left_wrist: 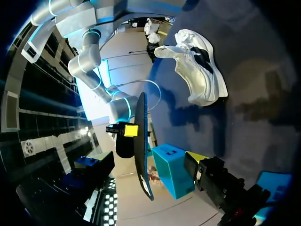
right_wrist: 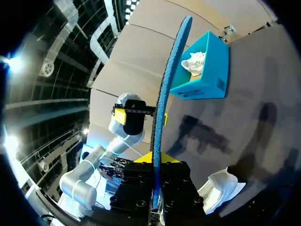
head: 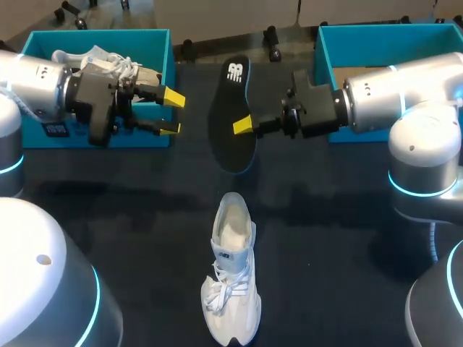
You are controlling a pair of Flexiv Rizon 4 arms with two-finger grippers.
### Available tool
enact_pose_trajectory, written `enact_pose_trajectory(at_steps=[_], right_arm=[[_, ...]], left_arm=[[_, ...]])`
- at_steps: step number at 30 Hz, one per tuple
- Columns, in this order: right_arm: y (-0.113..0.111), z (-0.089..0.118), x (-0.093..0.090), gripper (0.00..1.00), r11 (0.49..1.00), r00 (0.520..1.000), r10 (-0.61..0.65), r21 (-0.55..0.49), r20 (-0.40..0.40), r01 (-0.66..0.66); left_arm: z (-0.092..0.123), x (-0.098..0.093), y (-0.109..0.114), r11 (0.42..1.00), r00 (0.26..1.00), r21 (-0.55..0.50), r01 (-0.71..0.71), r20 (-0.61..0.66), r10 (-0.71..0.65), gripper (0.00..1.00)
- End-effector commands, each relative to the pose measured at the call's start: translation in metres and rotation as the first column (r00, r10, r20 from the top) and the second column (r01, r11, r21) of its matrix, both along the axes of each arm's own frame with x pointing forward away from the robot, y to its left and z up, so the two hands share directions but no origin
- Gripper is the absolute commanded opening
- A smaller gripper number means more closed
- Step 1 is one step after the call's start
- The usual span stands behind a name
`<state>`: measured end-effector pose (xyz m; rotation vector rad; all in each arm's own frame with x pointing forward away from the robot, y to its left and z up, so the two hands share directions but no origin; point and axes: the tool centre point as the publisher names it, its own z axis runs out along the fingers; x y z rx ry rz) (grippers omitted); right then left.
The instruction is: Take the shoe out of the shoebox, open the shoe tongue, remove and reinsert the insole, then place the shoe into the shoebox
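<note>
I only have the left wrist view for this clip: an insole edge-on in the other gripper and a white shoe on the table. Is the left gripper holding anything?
Observer: No. The head view shows the left gripper open and empty, beside the left shoebox.
Operator: Is that box empty?
Observer: No, a second white shoe lies in it.
Operator: How is the insole held?
Observer: In the right wrist view the insole stands edge-on between the fingers of the right gripper, which is shut on it.
</note>
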<state>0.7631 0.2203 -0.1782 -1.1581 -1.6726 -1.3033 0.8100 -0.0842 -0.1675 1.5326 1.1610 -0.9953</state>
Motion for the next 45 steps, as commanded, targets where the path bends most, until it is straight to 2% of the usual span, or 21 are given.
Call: enact_pose_trajectory(at_steps=[1,7,13,18,21,23,39,44,45], right_arm=[[-0.005,-0.004,-0.003,0.00,1.000,0.999,-0.001,0.003,0.034,0.001],[-0.012,-0.008,-0.010,0.00,1.000,0.996,0.001,-0.024,0.084,0.002],[-0.014,-0.015,-0.015,0.00,0.998,0.990,-0.012,-0.061,0.140,0.021],[-0.016,-0.026,-0.015,0.00,0.998,0.984,-0.005,-0.067,0.178,0.017],[-0.016,-0.031,-0.015,0.00,0.997,0.982,-0.005,-0.080,0.189,0.020],[-0.017,-0.033,-0.014,0.00,0.996,0.980,-0.019,-0.084,0.196,0.036],[-0.017,-0.036,-0.016,0.00,0.997,0.977,-0.018,-0.074,0.212,0.035],[-0.017,-0.055,-0.027,0.00,0.996,0.949,-0.029,-0.075,0.313,0.055],[-0.017,-0.056,-0.028,0.00,0.996,0.946,-0.028,-0.069,0.323,0.053]], left_arm=[[-0.004,-0.002,0.002,0.995,0.997,0.074,-0.063,-0.030,0.065,1.00],[-0.019,0.007,0.006,0.956,0.980,0.245,-0.161,-0.079,0.185,1.00],[-0.039,0.012,0.015,0.887,0.951,0.417,-0.197,-0.139,0.277,1.00],[-0.058,0.008,0.026,0.812,0.905,0.559,-0.164,-0.243,0.350,1.00],[-0.065,0.003,0.031,0.788,0.868,0.606,-0.108,-0.329,0.371,1.00],[-0.067,0.002,0.033,0.779,0.840,0.622,-0.080,-0.379,0.388,1.00],[-0.067,0.002,0.033,0.779,0.840,0.622,-0.080,-0.379,0.388,1.00],[-0.081,-0.010,0.036,0.677,0.750,0.715,-0.174,-0.349,0.562,1.00],[-0.082,-0.011,0.037,0.670,0.744,0.718,-0.187,-0.342,0.574,1.00]])
